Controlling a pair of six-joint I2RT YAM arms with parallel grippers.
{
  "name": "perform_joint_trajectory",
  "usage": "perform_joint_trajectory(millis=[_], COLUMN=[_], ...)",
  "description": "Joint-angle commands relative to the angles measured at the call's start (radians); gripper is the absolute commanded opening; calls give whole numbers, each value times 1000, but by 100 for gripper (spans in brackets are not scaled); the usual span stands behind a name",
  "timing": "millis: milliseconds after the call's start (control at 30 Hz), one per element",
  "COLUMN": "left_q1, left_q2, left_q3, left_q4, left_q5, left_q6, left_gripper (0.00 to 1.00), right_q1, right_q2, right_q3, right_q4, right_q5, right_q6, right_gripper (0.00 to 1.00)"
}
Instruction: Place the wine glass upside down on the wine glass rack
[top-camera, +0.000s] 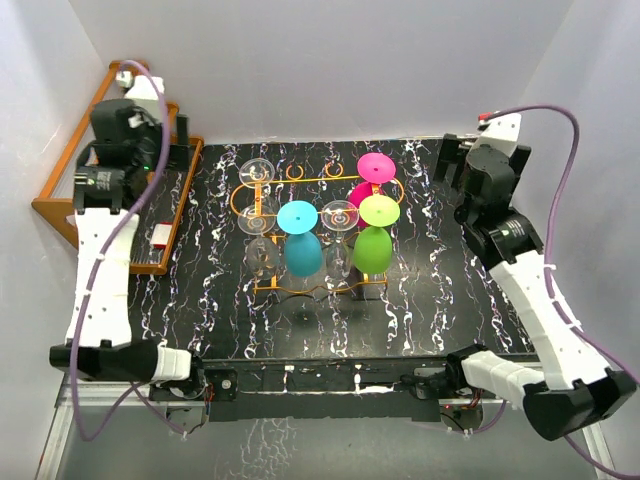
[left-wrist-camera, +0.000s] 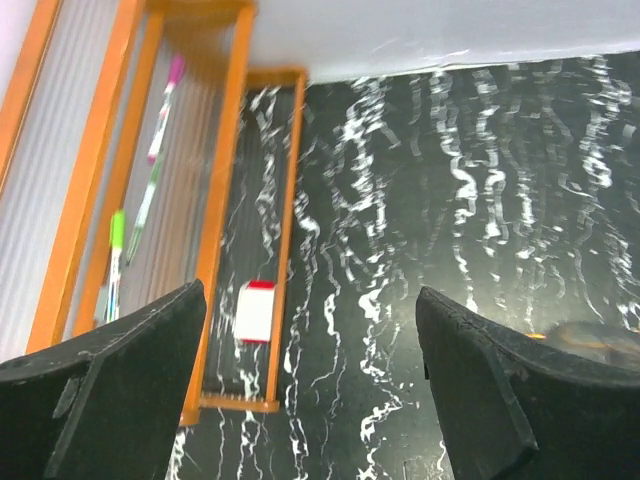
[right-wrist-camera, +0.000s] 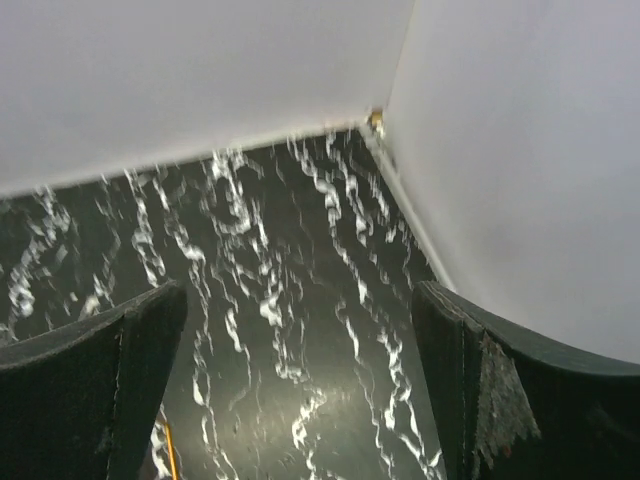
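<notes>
The orange-gold wire wine glass rack (top-camera: 268, 205) stands mid-table. Several wine glasses hang upside down in it: a cyan one (top-camera: 300, 235), a green one (top-camera: 374, 240), a pink one (top-camera: 374, 172) and clear ones (top-camera: 257, 172). My left gripper (top-camera: 178, 130) is open and empty at the far left, over the wooden shelf; in the left wrist view (left-wrist-camera: 310, 400) part of the shelf and the table show between its fingers. My right gripper (top-camera: 450, 160) is open and empty at the far right, apart from the rack; in the right wrist view (right-wrist-camera: 300, 400) it faces the back right corner.
A stepped brown wooden shelf (top-camera: 70, 175) sits at the far left, holding pens (left-wrist-camera: 150, 190) and a small white and red block (left-wrist-camera: 255, 310). White walls (right-wrist-camera: 520, 150) close the back and both sides. The table top is black marble (top-camera: 450, 290).
</notes>
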Motion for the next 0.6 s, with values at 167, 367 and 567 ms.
perform_joint_trajectory(millis=[167, 367, 567], left_q1=[376, 375, 374], left_q2=[186, -51, -203], left_q3=[6, -340, -460], left_q4=[-273, 22, 127], left_q5=[444, 282, 316], left_q6=[-140, -215, -270], left_gripper=[97, 97, 97], right_q1=[-183, -190, -214], right_q2=[-11, -47, 36], right_q3=[-213, -331, -327], right_q4=[-65, -56, -77], right_q5=[-367, -297, -359], right_q6=[287, 393, 429], right_gripper=[98, 98, 99])
